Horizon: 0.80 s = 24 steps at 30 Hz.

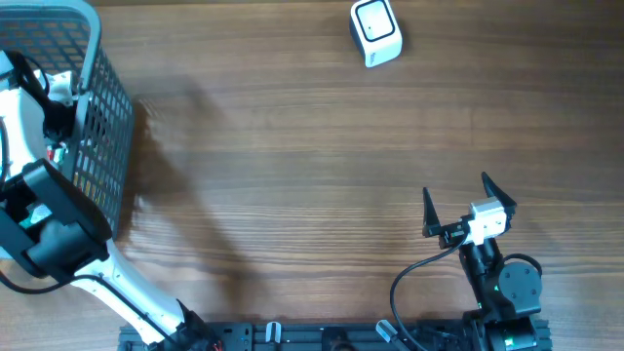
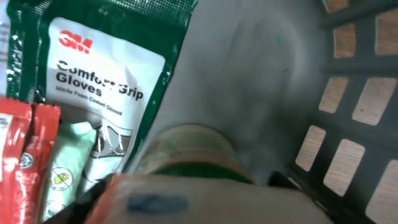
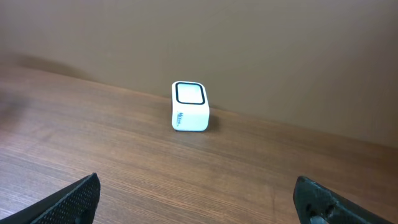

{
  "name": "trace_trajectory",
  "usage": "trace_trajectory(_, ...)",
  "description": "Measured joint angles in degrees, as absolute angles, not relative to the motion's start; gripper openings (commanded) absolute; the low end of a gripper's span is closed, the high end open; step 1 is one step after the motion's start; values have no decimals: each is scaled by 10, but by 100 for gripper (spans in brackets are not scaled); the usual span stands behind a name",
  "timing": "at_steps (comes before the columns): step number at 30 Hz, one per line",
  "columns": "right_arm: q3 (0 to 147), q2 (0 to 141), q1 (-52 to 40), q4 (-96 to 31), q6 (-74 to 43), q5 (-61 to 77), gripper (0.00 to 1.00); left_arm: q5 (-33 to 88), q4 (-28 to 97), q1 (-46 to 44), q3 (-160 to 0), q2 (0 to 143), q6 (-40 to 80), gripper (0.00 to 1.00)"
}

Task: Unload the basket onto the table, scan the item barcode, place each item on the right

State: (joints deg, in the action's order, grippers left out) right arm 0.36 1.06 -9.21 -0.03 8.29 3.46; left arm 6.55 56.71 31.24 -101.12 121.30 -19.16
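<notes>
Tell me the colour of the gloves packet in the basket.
Gloves packet: green with a white label; left wrist view shows it best.

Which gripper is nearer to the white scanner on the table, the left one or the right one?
Right. The right gripper is in front of the white scanner, facing it. The left gripper is inside the grey basket, farther away.

Soft, even light with faint shadows; left wrist view's foreground blurred.
</notes>
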Motion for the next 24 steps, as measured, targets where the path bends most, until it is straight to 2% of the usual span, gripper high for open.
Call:
trace_trajectory(2, 4, 11, -92, 0, 83, 35, 100, 65, 565, 312, -1011, 1213, -189, 42)
trace_trajectory(8, 4, 11, -92, 0, 83, 34, 100, 66, 562, 312, -1012, 1212, -192, 33)
trace_trajectory(13, 4, 11, -92, 0, 83, 34, 100, 67, 540, 312, -1011, 1185, -192, 32)
trace_trajectory(19, 4, 11, -92, 0, 83, 35, 100, 68, 457, 312, -1012, 1017, -182, 34)
trace_trajectory(24, 4, 11, -92, 0, 83, 35, 100, 72, 371, 309, -1016, 845, -110, 33)
